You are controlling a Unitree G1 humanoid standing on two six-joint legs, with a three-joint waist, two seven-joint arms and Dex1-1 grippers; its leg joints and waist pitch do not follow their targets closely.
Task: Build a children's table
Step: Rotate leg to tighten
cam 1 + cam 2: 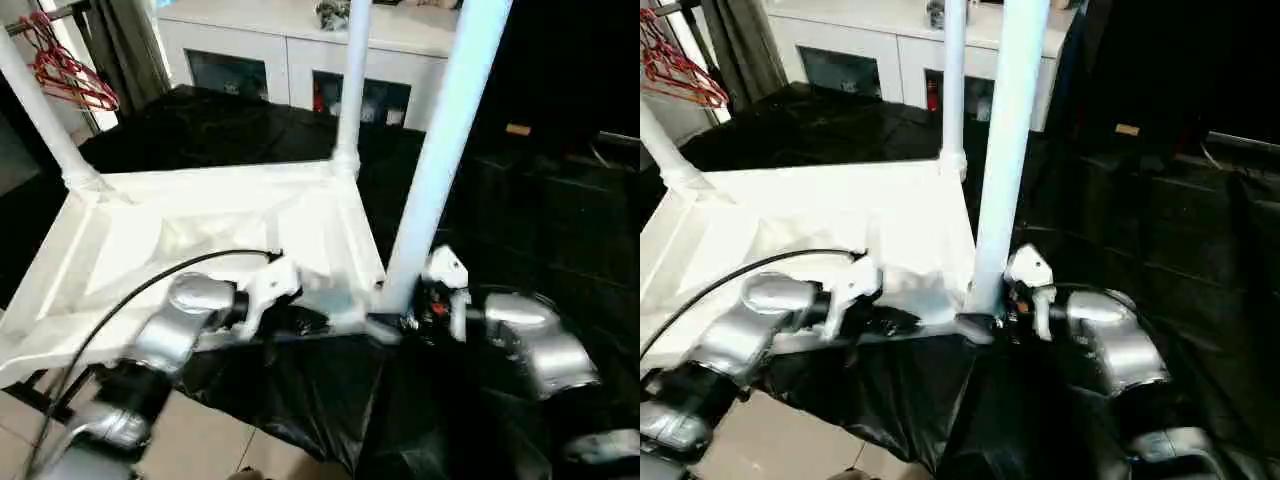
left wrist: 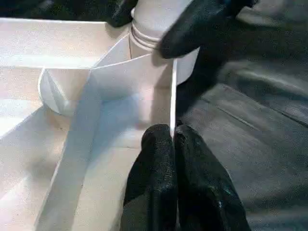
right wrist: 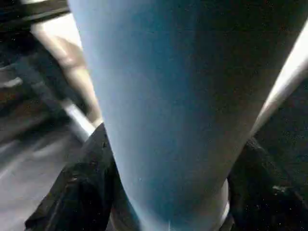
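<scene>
The children's table lies upside down on a black cloth, its white ribbed tabletop [image 1: 200,230] facing up. Three white tube legs stand upright in corner sockets: far left [image 1: 35,110], far right [image 1: 352,80] and near right [image 1: 440,150]. My left gripper [image 2: 174,139] is shut on the thin rim wall of the tabletop [image 2: 172,96], close to the near-right socket. My right gripper [image 1: 405,320] is shut on the base of the near-right leg [image 3: 168,96], one black finger [image 3: 86,187] pressing on each side of the tube.
The black cloth [image 1: 500,200] covers the work surface and drapes over its front edge to the tiled floor [image 1: 200,440]. A white glass-door cabinet [image 1: 290,50] stands behind. Red hangers [image 1: 70,75] hang at the far left. A black cable [image 1: 130,300] arcs over my left forearm.
</scene>
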